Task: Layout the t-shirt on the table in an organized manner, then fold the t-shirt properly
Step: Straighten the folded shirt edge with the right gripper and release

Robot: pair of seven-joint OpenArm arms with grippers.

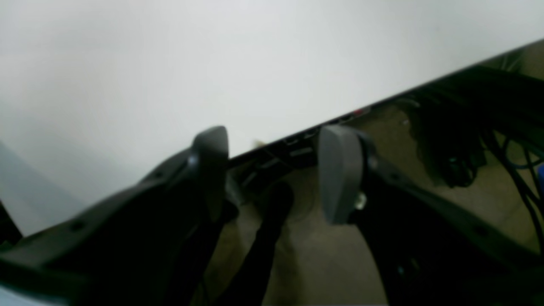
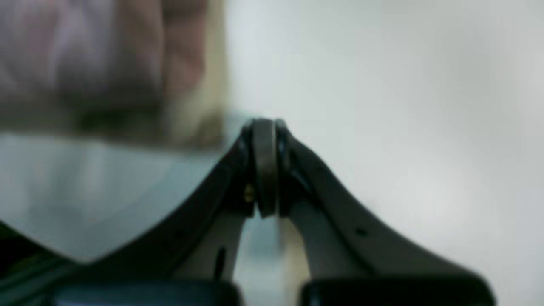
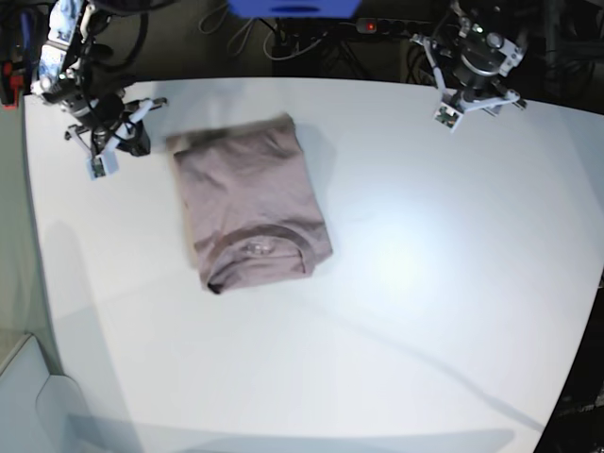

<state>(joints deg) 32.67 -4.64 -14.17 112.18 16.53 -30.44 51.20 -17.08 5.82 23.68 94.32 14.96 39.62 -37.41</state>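
Note:
The mauve t-shirt [image 3: 250, 203] lies folded into a compact rectangle on the white table [image 3: 425, 283], collar toward the near side. In the right wrist view it is a blurred pink patch [image 2: 85, 55] at the upper left. My right gripper [image 2: 264, 131] is shut with nothing in it. It sits just off the shirt's far left corner, apart from the cloth [image 3: 127, 142]. My left gripper [image 1: 276, 165] is open and holds nothing. It hangs over the table's far edge [image 1: 297, 136], and its arm [image 3: 477, 61] is far to the right of the shirt.
Dark cables and floor [image 1: 488, 161] show beyond the table's far edge. A blue object [image 3: 293, 8] and more cables lie behind the table at the top. A red item [image 3: 8, 85] sits at the far left edge.

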